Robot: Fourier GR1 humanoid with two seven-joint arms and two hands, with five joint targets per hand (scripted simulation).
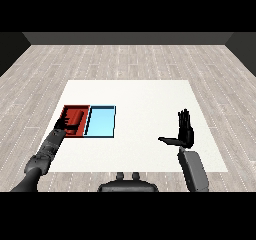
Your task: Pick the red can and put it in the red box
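The red tray [84, 115] lies at the table's left, side by side with the light blue tray [101, 121]. My left hand [66, 126] reaches into the red tray from its near left corner. The red can [75, 118] is inside that tray, hard to tell apart from the red floor, and the left hand's fingers rest against its left end. Far off at the right of the table, my right hand [186, 130] is held upright above the surface, fingers straight, thumb out to the left, holding nothing.
The white table [145, 104] stretches wide between the trays and the right hand. Its near edge runs beneath both forearms. Grey wooden floor surrounds the table.
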